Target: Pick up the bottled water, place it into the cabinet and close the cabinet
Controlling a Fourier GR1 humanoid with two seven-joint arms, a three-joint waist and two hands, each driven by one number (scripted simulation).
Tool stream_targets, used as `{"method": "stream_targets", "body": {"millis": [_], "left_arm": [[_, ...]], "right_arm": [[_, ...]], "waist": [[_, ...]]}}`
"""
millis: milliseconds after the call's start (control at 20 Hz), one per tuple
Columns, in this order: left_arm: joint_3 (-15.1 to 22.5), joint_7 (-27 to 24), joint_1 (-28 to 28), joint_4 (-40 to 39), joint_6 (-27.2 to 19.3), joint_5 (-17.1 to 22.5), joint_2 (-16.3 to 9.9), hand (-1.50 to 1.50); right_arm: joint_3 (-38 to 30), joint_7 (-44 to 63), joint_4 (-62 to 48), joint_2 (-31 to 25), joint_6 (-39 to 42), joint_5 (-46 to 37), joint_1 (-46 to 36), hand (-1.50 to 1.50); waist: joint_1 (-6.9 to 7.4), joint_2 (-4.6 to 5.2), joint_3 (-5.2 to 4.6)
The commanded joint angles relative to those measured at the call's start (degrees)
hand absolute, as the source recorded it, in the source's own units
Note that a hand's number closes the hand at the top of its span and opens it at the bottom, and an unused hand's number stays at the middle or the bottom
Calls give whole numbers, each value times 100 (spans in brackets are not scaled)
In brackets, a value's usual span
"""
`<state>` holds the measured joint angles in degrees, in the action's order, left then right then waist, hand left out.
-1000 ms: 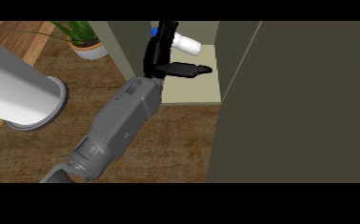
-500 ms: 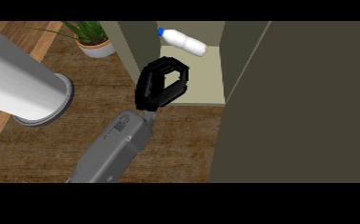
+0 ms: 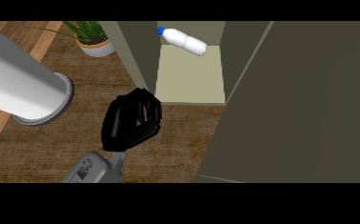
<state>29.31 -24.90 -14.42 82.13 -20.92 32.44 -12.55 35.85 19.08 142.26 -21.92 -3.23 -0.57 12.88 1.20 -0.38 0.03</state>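
Judging progress: we see the bottle already inside the cabinet, so picking and placing look done; only closing the door seems left.
Door: the tall, flat olive-grey cabinet door (image 3: pixel 295 104) fills the 3 o'clock side, matte and plain, standing open.
Counter: the dark brown wood-grain counter top (image 3: pixel 77 142) spreads from 9 to 6 o'clock, streaked along the boards.
Cylinder: a large, smooth pale grey cylinder with a flared round end (image 3: pixel 28 85) sits at 9 o'clock; we cannot tell what it is.
Cabinet: the narrow cabinet with a pale cream shelf floor (image 3: pixel 190 80) opens at 12 o'clock, with olive side walls.
Hand: the black left hand (image 3: pixel 130 123), on a grey forearm rising from 7 o'clock, is just left of centre, over the counter in front of the cabinet's left wall. Its fingers are curled in on nothing, apart from the bottle and the door.
Plant: a small green leafy plant in a round whitish pot (image 3: pixel 91 39) stands at 11 o'clock.
Bottle: the white plastic water bottle with a blue cap (image 3: pixel 184 41) lies slantwise at the back of the shelf, cap toward 10 o'clock.
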Motion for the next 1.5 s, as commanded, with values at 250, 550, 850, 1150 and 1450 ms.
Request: {"method": "stream_targets", "body": {"millis": [250, 550, 850, 1150, 1450], "left_arm": [[-200, -180, 1671, 1525, 339, -64, -837, 150], [-466, -313, 2435, 2097, 399, 43, -1087, 150], [-865, -604, 2551, 1796, 947, 296, -1231, 150], [-1334, -508, 2953, 2117, 1432, 679, -1708, 150], [-1578, -637, 3102, 2084, 1745, 738, -1918, 150]], "right_arm": [[1262, 1429, 137, 978, -280, -669, -1096, 150], [2096, 1764, -682, 1964, -439, -1085, -1820, 150], [2109, 1898, -1413, 2149, -932, -1590, -3340, 150], [1508, 1677, -2170, 2133, -1567, -1350, -3955, 150], [496, 1972, -2638, 2137, -2032, -687, -4606, 150]], "waist": [[-57, 14, -14], [-39, 5, -13], [-12, 13, -27], [107, 44, -21], [248, 97, -25]]}}
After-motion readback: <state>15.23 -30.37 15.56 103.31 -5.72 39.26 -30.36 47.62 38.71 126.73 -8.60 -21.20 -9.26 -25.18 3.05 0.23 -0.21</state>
